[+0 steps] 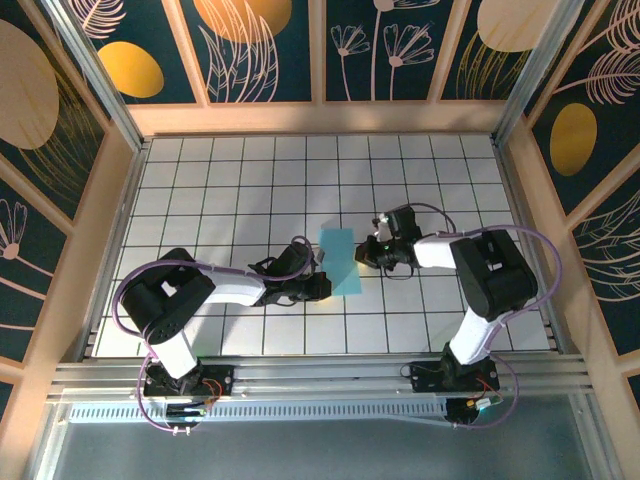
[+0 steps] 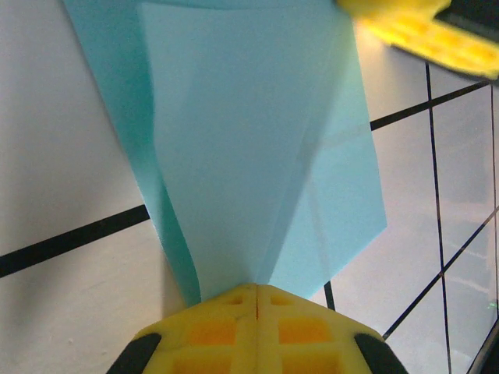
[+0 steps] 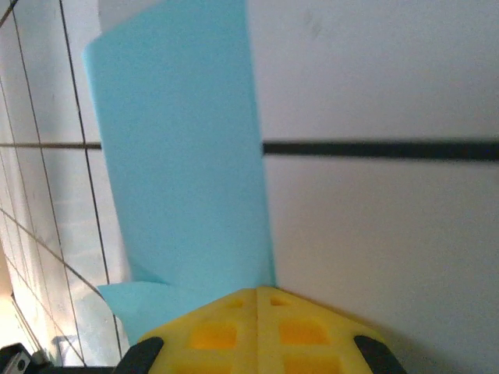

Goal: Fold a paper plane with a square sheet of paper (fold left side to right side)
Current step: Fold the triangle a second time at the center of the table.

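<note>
The square sheet of paper (image 1: pixel 342 262) is light blue and lies half-folded in the middle of the table as a narrow upright strip. My left gripper (image 1: pixel 322 285) is at the strip's near left corner. In the left wrist view this gripper (image 2: pixel 256 287) is shut on the paper (image 2: pixel 249 140), whose layers fan up and away from the yellow fingertips. My right gripper (image 1: pixel 362 253) meets the strip's right edge. In the right wrist view it (image 3: pixel 257 290) is shut and only touches the paper (image 3: pixel 183 148) at that edge, and a lower layer pokes out on the left.
The white grid table (image 1: pixel 230 190) is enclosed on three sides by wood-framed panels. The right gripper's yellow finger (image 2: pixel 429 35) shows past the paper's far corner in the left wrist view. Both arms reach in from the near edge.
</note>
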